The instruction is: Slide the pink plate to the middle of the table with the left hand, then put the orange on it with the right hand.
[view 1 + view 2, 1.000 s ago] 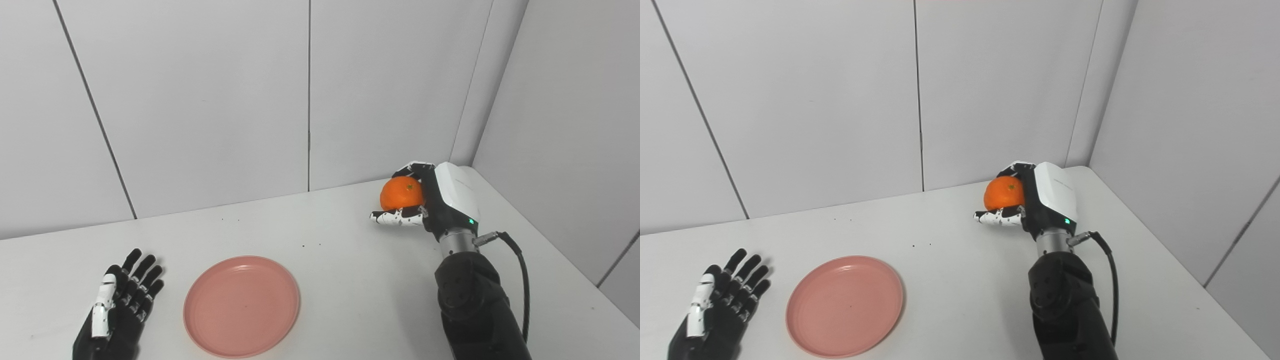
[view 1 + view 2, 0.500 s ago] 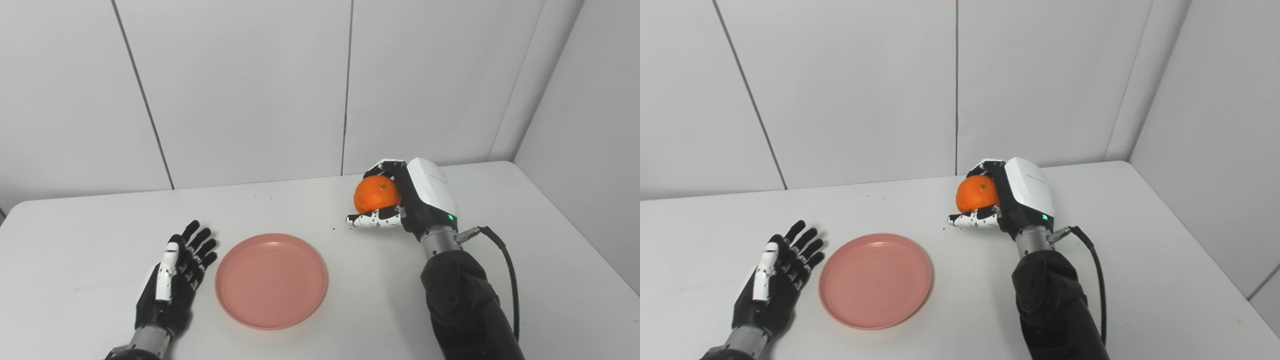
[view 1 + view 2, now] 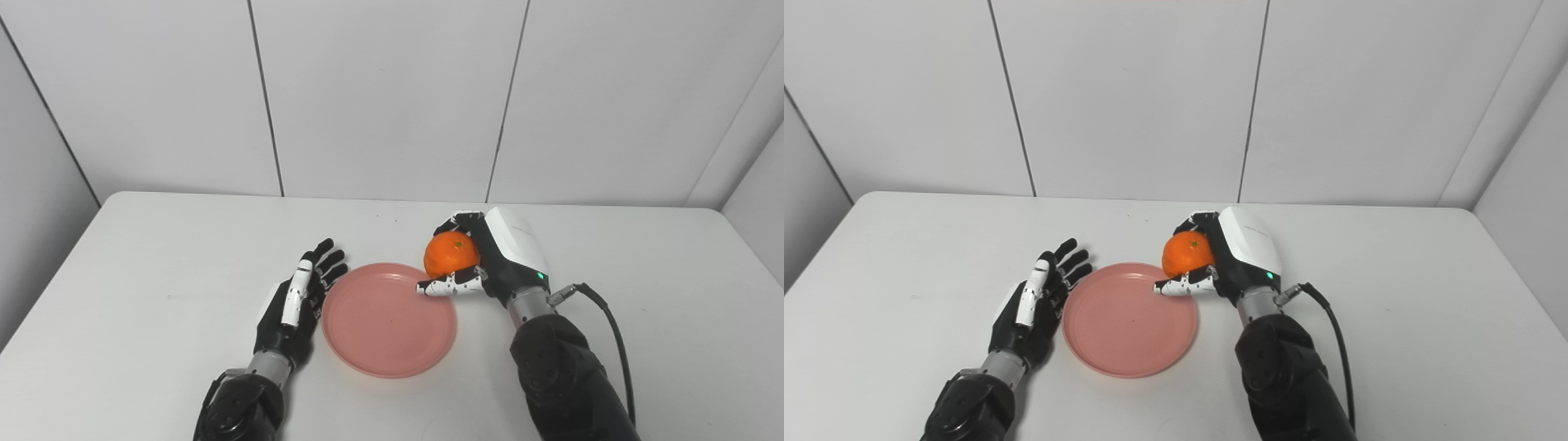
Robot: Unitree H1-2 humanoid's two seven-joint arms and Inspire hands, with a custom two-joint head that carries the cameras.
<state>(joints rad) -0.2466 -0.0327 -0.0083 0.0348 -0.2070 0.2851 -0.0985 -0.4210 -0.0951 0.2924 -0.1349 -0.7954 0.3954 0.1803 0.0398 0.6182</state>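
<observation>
Orange (image 3: pixel 450 253) gripped in right hand (image 3: pixel 490 260) at pink plate (image 3: pixel 389 318) rim; released here it'd prob roll off. Left hand (image 3: pixel 297 300) open w/ fingers spread beside plate

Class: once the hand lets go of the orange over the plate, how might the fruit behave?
The orange is round, so it will probably roll. The plate looks shallow, though its raised rim may stop it. The right hand wraps it firmly, suggesting it is stiff.

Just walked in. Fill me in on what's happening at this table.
The right hand grips an orange at the far right rim of the pink plate, which sits near the middle of the white table. The left hand rests open against the plate's left edge. The orange isn't on the plate yet.
</observation>
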